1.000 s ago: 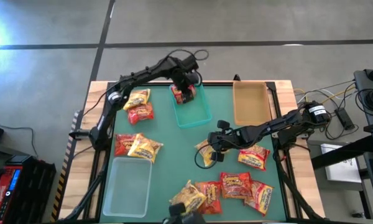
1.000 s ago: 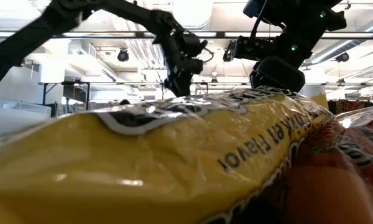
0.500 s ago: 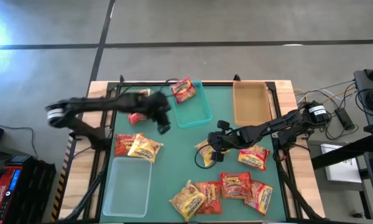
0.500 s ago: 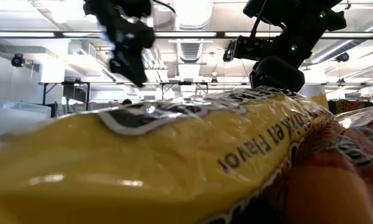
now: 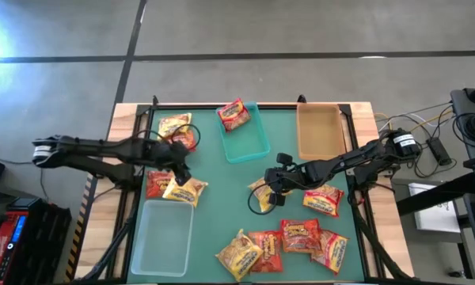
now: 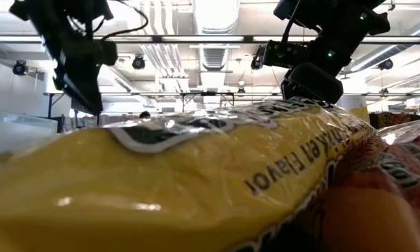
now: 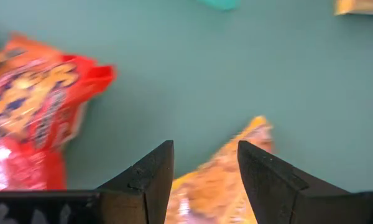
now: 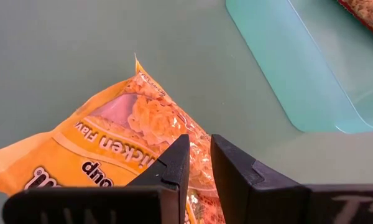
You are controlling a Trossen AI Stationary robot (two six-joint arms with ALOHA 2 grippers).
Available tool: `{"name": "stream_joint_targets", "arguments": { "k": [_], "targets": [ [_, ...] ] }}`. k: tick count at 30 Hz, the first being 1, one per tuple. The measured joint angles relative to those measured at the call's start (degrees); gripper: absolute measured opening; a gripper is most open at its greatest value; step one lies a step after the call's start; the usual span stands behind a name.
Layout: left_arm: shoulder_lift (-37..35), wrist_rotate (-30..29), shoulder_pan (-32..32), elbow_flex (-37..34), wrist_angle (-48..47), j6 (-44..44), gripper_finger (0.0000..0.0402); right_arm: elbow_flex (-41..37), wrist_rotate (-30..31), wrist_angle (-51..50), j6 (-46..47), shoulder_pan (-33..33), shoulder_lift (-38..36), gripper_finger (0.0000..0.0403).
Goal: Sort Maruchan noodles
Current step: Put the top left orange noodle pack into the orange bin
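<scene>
Near the left edge of the tabletop, your left gripper [image 5: 178,170] hangs over a yellow packet [image 5: 184,188] that lies touching a red packet [image 5: 157,184], just above the clear bin [image 5: 163,229]. Its fingers [image 7: 150,177] stand apart with nothing between them; the yellow packet's corner shows in the gap in the left wrist view.

Toward the middle of the tabletop, your right gripper [image 5: 271,186] sits over a second yellow packet [image 8: 124,146]. Its fingers [image 8: 174,163] are nearly together, a narrow slot remaining, and they hold that packet.

Locate the remaining Maruchan noodles as follows:
- One red packet rests on the far rim of the teal bin [image 5: 253,146], partly over its edge.
- A yellow and a red packet lie near the far left corner.
- One red packet [image 5: 323,199] lies near the right edge, beside the right arm.
- A cluster of red and yellow packets [image 5: 281,241] lies along the near edge.
- The tan bin [image 5: 320,131] at the far right holds no packet.

Handling, as judged from appearance:
- Treat each packet as light, with a glossy, crinkly film that is likely to slip.
- Expect the noodle block inside to be brittle; apply only moderate closing force.
- Take hold across a short edge or a raised corner, where the flat seal gives the fingers purchase.
- Where packets touch or overlap, grip the free side so that the neighbour does not lift with it.
</scene>
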Motion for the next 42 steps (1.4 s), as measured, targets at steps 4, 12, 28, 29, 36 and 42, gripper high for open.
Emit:
{"name": "stream_joint_targets", "arguments": {
  "k": [4, 12, 28, 29, 36, 42],
  "targets": [
    [-0.38, -4.11, 0.13, -2.85, -0.37, 2.36, 0.0171, 0.00, 0.00, 0.02, 0.00, 0.00, 0.00, 0.0057],
    [0.09, -16.59, 0.17, -4.87, -0.90, 6.04, 0.0242, 0.00, 0.00, 0.57, 0.00, 0.00, 0.00, 0.0057],
    [12.08, -27.99, 3.25, -8.20, 6.58, 5.68, 0.0284, 0.00, 0.00, 1.09, 0.00, 0.00, 0.00, 0.0057],
    [13.10, -28.02, 3.63, -8.01, 6.77, 5.66, 0.0284, 0.00, 0.00, 1.11, 0.00, 0.00, 0.00, 0.0057],
    [20.61, -28.84, 6.48, -8.01, 10.68, 5.38, 0.0283, 0.00, -0.02, 1.25, 0.00, 0.00, 0.00, 0.0057],
    [25.49, -30.97, 8.18, -8.04, 12.92, 3.56, 0.0264, 0.00, -0.02, 1.25, 0.00, 0.00, 0.00, 0.0057]
  ]
}}
